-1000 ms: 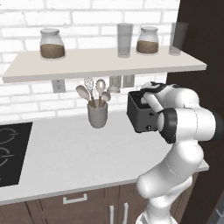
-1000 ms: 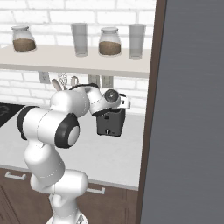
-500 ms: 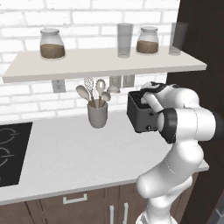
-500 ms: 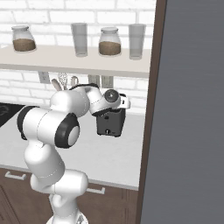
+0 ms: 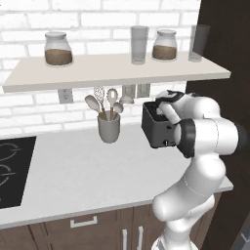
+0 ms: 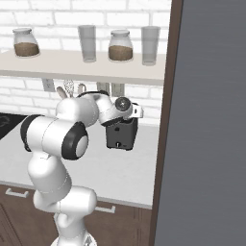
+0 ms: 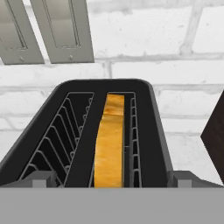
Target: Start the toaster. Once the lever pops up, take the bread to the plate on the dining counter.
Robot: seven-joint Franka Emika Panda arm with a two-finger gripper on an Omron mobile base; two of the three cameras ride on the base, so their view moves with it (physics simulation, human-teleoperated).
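The gripper (image 6: 130, 116) hangs just over the toaster (image 5: 156, 129), arm folded at the elbow; whether its jaws are wide or narrow cannot be told. One bread slice (image 7: 109, 144) stands in the right of two slots. On the shelf (image 5: 117, 71): two jars, two glasses.

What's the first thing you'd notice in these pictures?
The big white robot arm, bent over the dark toaster on the grey worktop. In the hand view, a yellow-brown slice of bread stands in the toaster's right slot. Behind, jars and glasses sit on a shelf.
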